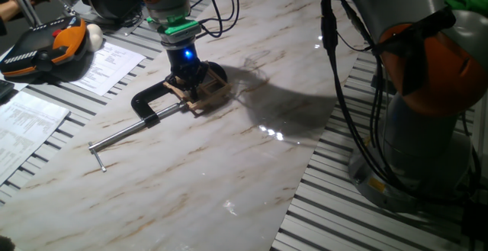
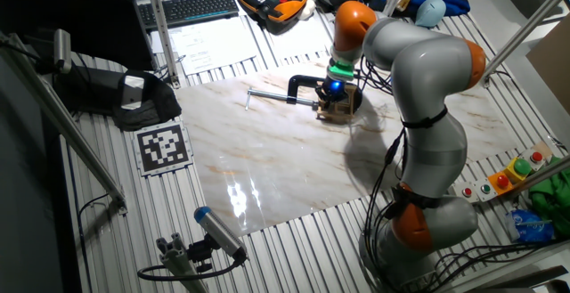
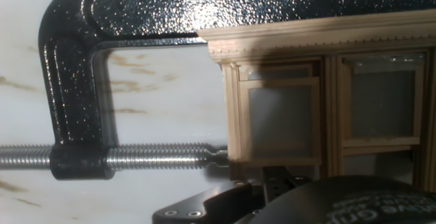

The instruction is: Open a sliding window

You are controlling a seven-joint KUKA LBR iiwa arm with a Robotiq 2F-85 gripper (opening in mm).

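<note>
The sliding window [image 1: 204, 93] is a small light tan wooden frame lying on the marble board [image 1: 229, 159]. A black C-clamp [image 1: 155, 101] with a steel rod [image 1: 126, 134] holds it. My gripper [image 1: 187, 75] stands straight down onto the window, its fingers touching the frame. The fingers are shut. In the hand view the window [image 3: 320, 108] fills the right side, and its left sash [image 3: 281, 122] sits lower than the right one [image 3: 381, 101]. The clamp [image 3: 75, 67] and its screw [image 3: 150, 157] press the frame's left edge. The window [image 2: 340, 106] also shows in the other fixed view.
An orange and black teach pendant [image 1: 46, 45] and papers [image 1: 107, 64] lie at the back left. A keyboard [image 2: 191, 6] and a printed marker tag [image 2: 163, 146] lie off the board. My arm's base [image 1: 427, 106] stands to the right, with cables hanging.
</note>
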